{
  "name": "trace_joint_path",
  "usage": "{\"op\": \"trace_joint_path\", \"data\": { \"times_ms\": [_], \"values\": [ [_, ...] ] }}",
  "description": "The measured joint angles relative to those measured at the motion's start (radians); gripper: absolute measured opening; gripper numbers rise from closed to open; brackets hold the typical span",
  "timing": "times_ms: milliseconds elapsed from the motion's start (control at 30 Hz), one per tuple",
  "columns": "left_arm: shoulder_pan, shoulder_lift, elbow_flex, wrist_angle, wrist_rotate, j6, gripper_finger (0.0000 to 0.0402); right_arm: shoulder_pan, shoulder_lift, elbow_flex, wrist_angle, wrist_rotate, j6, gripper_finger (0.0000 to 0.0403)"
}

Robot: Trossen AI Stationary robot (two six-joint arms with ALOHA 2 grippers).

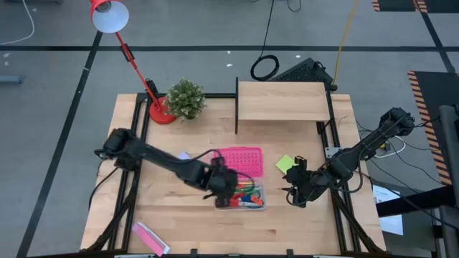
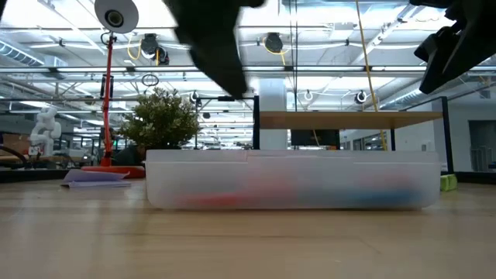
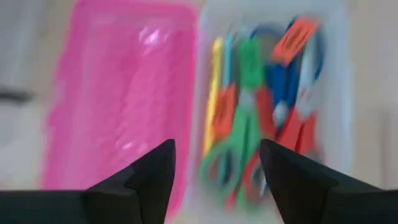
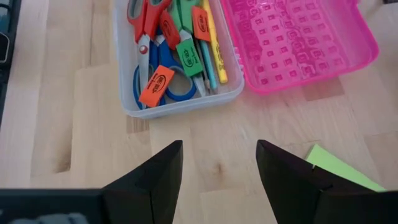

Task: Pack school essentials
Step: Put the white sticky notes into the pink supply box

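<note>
A clear box [image 1: 244, 196] sits mid-table and holds the school essentials: green scissors [image 3: 239, 134], red scissors [image 4: 146, 18], blue scissors [image 4: 163, 78], a yellow pencil [image 4: 214, 43] and orange erasers [image 4: 155, 86]. Its pink perforated lid [image 1: 240, 161] lies open flat on the far side. My left gripper [image 3: 217, 149] hovers open above the box's left end [image 1: 222, 190], touching nothing. My right gripper [image 4: 219, 146] stands open to the right of the box [image 1: 295, 192], above bare table. A lime-green note pad [image 1: 285, 163] lies flat beside it. A pale pad [image 1: 184, 155] lies left of the lid.
A flat pink packet [image 1: 149, 238] lies near the front left edge. At the back stand a red lamp [image 1: 159, 111], a small plant [image 1: 186, 99] and a raised wooden shelf [image 1: 281, 100]. Bare wood stretches in front of the box.
</note>
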Motion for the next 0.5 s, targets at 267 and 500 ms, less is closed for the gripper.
{"op": "trace_joint_path", "data": {
  "times_ms": [267,500],
  "values": [
    [-0.13,-0.081,-0.015,-0.396,-0.266,-0.285,0.0214,-0.015,0.0,0.0,0.042,-0.001,-0.046,0.0198],
    [-0.178,-0.15,-0.194,-0.456,-0.264,-0.453,0.0227,-0.02,0.0,0.0,0.082,-0.004,-0.083,0.0198]
  ]
}}
